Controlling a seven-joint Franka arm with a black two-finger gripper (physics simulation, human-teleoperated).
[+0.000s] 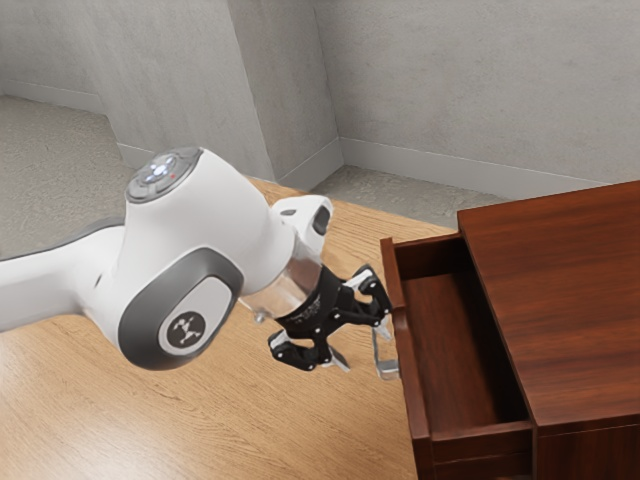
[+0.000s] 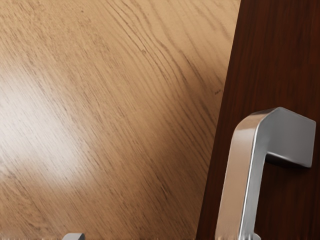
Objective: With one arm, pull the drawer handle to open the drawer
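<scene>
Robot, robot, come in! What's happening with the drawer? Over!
Black gripper at the silver metal bar handle. Dark brown wooden drawer standing well out of the dark wooden cabinet. Nothing seen in the way. Over.

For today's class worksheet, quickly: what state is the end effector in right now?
End effector: open, right at the drawer handle, not clamped on it.

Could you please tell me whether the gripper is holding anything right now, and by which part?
It cannot be told: the gripper is right at the silver handle of the pulled-out drawer, but contact is not visible.
</scene>
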